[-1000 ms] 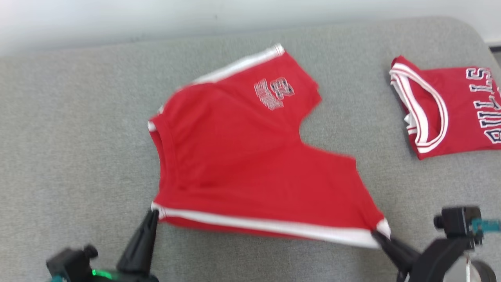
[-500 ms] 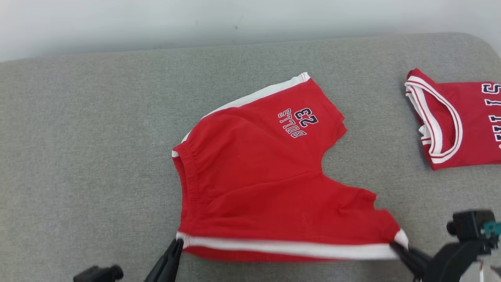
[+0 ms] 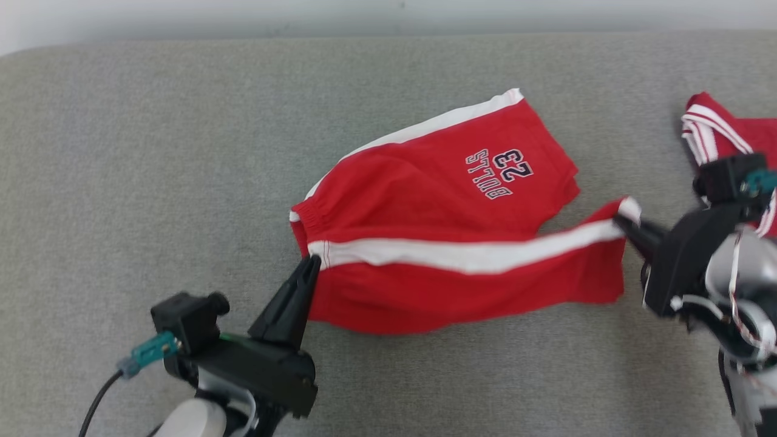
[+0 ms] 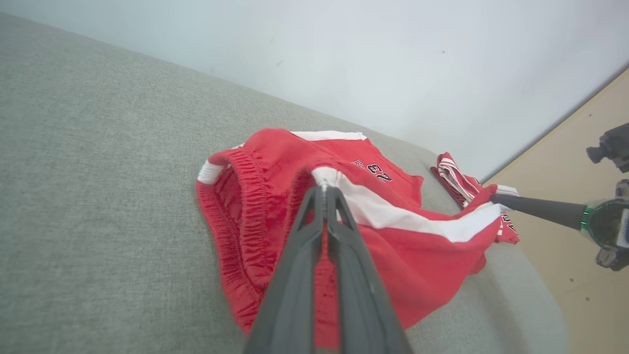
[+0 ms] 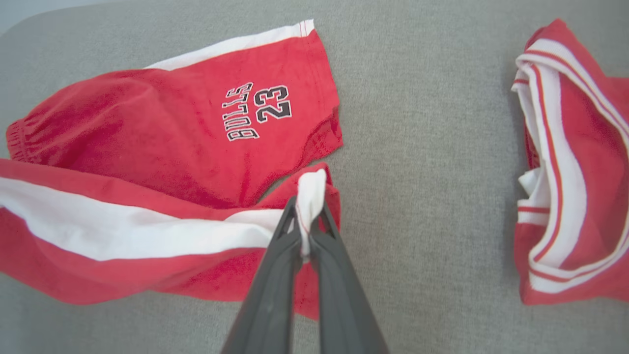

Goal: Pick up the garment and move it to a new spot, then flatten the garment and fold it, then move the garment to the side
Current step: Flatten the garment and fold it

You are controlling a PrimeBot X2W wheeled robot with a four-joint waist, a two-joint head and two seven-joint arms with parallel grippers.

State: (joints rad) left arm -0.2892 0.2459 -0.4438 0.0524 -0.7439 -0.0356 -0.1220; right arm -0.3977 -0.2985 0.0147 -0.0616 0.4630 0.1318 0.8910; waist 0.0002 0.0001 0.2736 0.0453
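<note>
A: Noting the shorts (image 3: 437,200) first: red, on the grey pad (image 3: 152,152), left of the jersey (image 3: 710,127), with bare pad between the two.

B: Grips?

A: Left gripper (image 3: 312,265) is pinched tight on the white stripe (image 3: 461,255) at its waistband end, the end far from the jersey. Right gripper (image 3: 621,220) is pinched tight on the same stripe at its hem end, the end nearest the jersey. The stripe sags between them.

B: What does the head view give?

A: Both grips at once. That leg is drawn across the near side of the other leg, which lies flat on the pad. Its print (image 5: 258,110) reads sideways there.

B: And the wrists?

A: The right wrist view adds a wad of white cloth bunched between the fingertips, the print on its side as BULLS 23, and the jersey's white and red neck trim. The left wrist view adds the gathered waistband (image 4: 245,196) gaping open, red cloth hanging below the raised stripe, a pale wall (image 4: 344,59) behind, and tan floor (image 4: 555,196) past the jersey.
</note>
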